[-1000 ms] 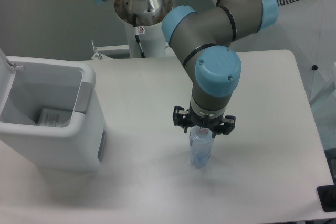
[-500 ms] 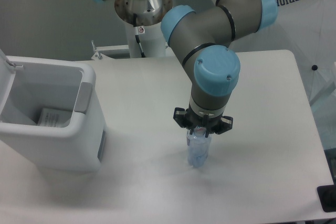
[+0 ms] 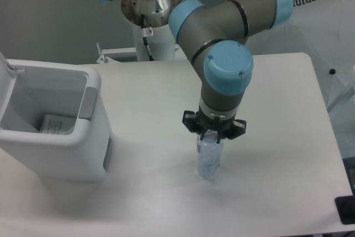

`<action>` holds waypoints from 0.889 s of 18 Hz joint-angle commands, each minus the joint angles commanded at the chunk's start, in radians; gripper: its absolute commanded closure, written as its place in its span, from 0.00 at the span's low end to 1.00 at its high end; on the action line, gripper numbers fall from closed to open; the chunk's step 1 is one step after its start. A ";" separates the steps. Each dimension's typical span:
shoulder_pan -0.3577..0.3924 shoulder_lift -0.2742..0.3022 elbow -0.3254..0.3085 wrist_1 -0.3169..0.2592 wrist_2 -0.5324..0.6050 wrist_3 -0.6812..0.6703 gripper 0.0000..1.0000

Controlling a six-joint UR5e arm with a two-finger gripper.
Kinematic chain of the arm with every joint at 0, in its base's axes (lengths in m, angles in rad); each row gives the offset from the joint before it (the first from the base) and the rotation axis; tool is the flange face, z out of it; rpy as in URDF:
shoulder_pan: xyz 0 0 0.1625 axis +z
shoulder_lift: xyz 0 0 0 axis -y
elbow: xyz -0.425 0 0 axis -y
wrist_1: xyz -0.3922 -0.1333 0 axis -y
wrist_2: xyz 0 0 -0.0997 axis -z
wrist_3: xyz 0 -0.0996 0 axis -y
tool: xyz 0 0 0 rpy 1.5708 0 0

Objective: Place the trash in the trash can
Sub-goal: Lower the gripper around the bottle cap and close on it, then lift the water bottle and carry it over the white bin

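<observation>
1. Just right of the frame's centre, the gripper (image 3: 211, 135) points straight down, pinching the top of the upright water bottle (image 3: 208, 160), whose base rests on the table (image 3: 277, 109).
2. At the left edge, the trash can (image 3: 83, 137) stands open, the white packet (image 3: 54, 125) lying inside.
3. In the upper right corner, white fabric (image 3: 327, 20) reads "SUPERIO".

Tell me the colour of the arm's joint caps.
Light blue joint caps on grey links, clear in the fixed camera view.
</observation>
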 joint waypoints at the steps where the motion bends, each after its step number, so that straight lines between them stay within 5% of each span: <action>1: 0.002 0.011 0.000 0.000 -0.009 0.000 0.79; 9: 0.031 0.060 0.058 0.002 -0.093 0.003 0.79; 16: 0.084 0.104 0.107 0.015 -0.307 -0.003 0.82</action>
